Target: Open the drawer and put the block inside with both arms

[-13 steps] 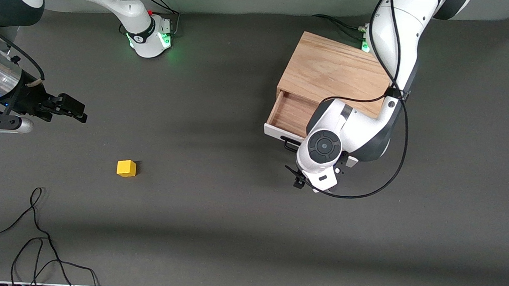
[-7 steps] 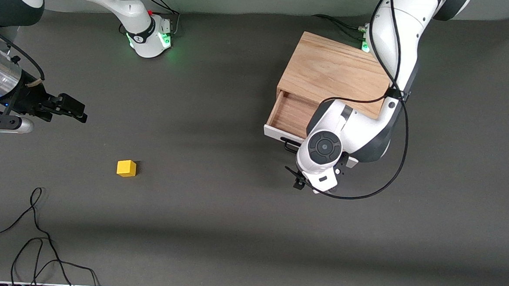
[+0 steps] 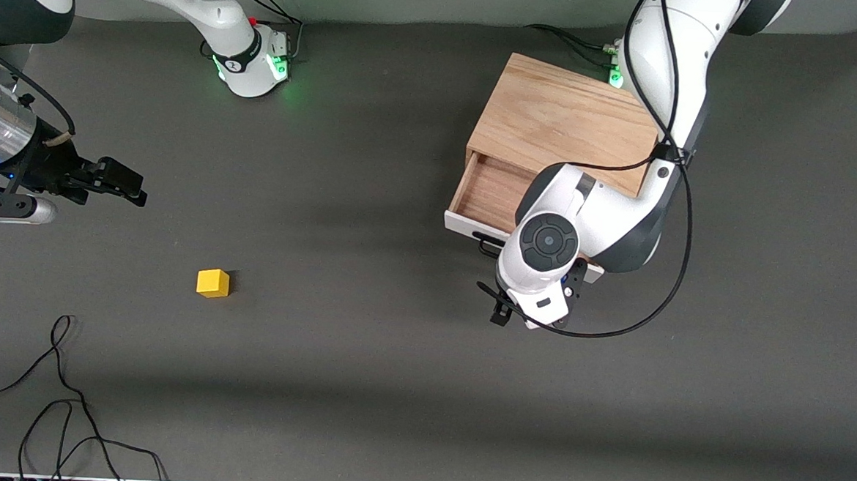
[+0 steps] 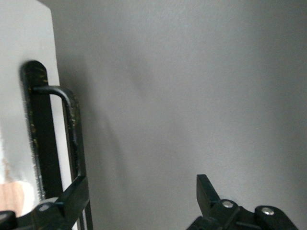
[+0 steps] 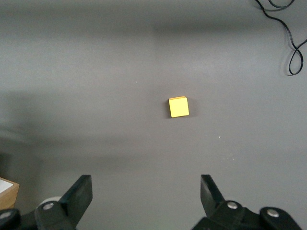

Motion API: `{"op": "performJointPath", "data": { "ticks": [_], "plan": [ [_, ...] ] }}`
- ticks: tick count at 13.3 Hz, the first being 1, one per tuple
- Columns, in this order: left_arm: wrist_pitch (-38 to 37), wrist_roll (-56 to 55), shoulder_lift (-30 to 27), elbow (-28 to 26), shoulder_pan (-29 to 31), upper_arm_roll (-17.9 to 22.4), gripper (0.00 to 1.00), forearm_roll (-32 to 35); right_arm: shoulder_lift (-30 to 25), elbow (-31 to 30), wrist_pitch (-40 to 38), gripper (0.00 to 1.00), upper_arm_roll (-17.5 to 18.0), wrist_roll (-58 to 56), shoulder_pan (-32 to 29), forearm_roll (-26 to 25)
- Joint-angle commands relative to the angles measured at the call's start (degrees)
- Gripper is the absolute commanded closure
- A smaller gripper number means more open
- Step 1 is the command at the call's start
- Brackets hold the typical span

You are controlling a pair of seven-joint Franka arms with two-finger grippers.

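The drawer (image 3: 491, 191) is pulled partly out of the oak cabinet (image 3: 563, 119), with its wood interior showing. Its white front (image 3: 466, 226) carries the black wire handle (image 4: 72, 125). My left arm's wrist (image 3: 546, 243) hangs over the drawer front. My left gripper (image 4: 141, 191) is open; the handle runs by one finger (image 4: 72, 197), and only table shows between the fingers. The yellow block (image 3: 213, 283) sits on the table toward the right arm's end. It also shows in the right wrist view (image 5: 178, 107). My right gripper (image 3: 125, 182) (image 5: 146, 189) is open and empty, waiting apart from the block.
A loose black cable (image 3: 61, 397) lies near the front edge at the right arm's end. The left arm's cable (image 3: 637, 317) loops over the table beside the drawer. Dark grey table (image 3: 366, 303) spreads between block and drawer.
My left hand has shifted slightly away from the drawer front, toward the front camera. The drawer, the block and the right arm have not moved.
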Motion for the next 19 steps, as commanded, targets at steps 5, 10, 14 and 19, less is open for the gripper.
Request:
{"op": "performJointPath", "data": {
  "ticks": [5,10,14,19],
  "plan": [
    [-15.0,21.2,-5.7,8.9,4.8,0.0,0.00,2.3,-0.3,0.3,-0.4,0.00,-0.2,1.3,0.5,-0.8],
    [-24.4,45.7,-13.9,6.4,11.1,0.0,0.00,1.8,1.0,-0.7,1.5,0.00,-0.5,1.3,0.0,-0.8],
    [-25.4,64.4,-24.1,-3.4,18.7,0.0,0.00,1.4,1.6,-7.0,8.9,0.00,-0.9,1.3,-0.2,-0.8],
    [-27.6,78.7,-28.1,-6.0,26.4,0.0,0.00,-0.6,5.1,-7.3,11.3,0.00,-3.0,1.4,-1.2,0.0]
  ]
}}
